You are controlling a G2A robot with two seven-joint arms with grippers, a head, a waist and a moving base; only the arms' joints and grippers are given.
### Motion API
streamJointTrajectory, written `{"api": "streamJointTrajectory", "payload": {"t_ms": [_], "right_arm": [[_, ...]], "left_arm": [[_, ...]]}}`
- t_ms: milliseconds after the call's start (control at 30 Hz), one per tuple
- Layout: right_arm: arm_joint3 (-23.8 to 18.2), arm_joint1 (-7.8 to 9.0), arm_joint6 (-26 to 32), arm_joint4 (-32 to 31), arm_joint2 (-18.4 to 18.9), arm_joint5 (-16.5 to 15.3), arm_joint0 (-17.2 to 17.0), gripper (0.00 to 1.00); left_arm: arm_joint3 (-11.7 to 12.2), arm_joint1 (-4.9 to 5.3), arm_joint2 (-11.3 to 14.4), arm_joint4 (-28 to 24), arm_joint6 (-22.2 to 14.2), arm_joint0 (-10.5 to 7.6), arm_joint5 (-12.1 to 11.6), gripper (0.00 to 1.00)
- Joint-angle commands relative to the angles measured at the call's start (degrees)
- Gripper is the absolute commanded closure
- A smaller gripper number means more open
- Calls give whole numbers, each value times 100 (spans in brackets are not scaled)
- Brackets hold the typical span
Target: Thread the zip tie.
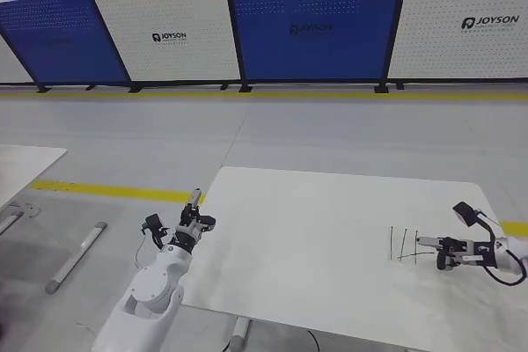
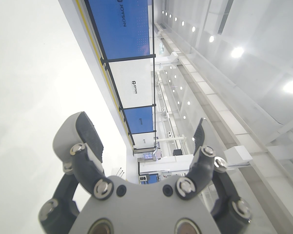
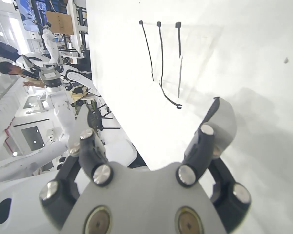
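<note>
Top view shows you the zip ties (image 1: 405, 245) lying toward the counter's (image 1: 317, 255) 3 o'clock edge, with your right hand (image 1: 425, 242) spread empty just beside them at their 3 o'clock. Your left hand (image 1: 194, 207), also spread, hovers at the 9 o'clock edge.

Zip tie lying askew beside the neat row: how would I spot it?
On the white table, four black zip ties lie by the right fingers. Three lie parallel, heads in a row; the fourth tie slants by their tails, head toward the fingers.
</note>
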Motion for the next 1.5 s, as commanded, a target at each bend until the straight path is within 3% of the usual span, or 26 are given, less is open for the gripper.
{"api": "streamJointTrajectory", "payload": {"t_ms": [0,167,267,333,367,733,1467], "right_arm": [[56,-4,0,21,-85,-19,51,0],[249,-19,0,-13,-214,42,213,1],[382,-34,0,1,-263,27,269,42],[475,-48,0,11,-306,26,309,55],[511,-55,0,17,-326,17,323,57],[964,-126,0,83,-510,-14,521,56],[1426,-123,0,251,-597,-250,685,82]], "left_arm": [[0,0,0,0,0,0,0,0],[0,0,0,0,0,0,0,0],[0,0,0,0,0,0,0,0],[0,0,0,0,0,0,0,0],[0,0,0,0,0,0,0,0],[0,0,0,0,0,0,0,0],[0,0,0,0,0,0,0,0]]}}
